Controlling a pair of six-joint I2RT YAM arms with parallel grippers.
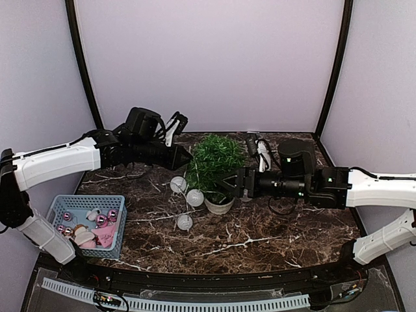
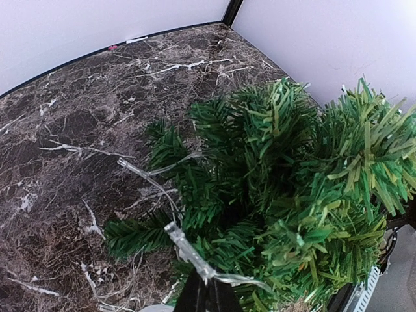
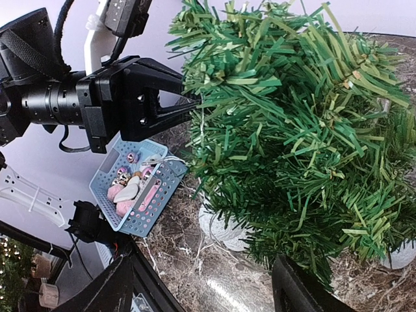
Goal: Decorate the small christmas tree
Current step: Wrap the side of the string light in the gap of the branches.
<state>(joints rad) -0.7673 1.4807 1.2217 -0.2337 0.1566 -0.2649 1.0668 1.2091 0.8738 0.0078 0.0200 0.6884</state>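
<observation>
Right pincer (image 3: 211,289), jaws wide apart around low boughs of the small christmas tree (image 3: 299,123); left pincer (image 2: 207,286) pressed together at its left side.

A clear light wire (image 2: 184,246) crosses the left tips; whether they pinch it I cannot tell. Boughs hide most of the white pot (image 1: 220,205), mid-table. The overhead view shows three white balls (image 1: 194,197) just left of it, the marble table (image 1: 279,234) running nearer, and a blue basket (image 1: 88,198) at the near-left edge.

Bright, even diffuse light, soft faint shadows, sharp focus, curved distortion at frame edges
</observation>
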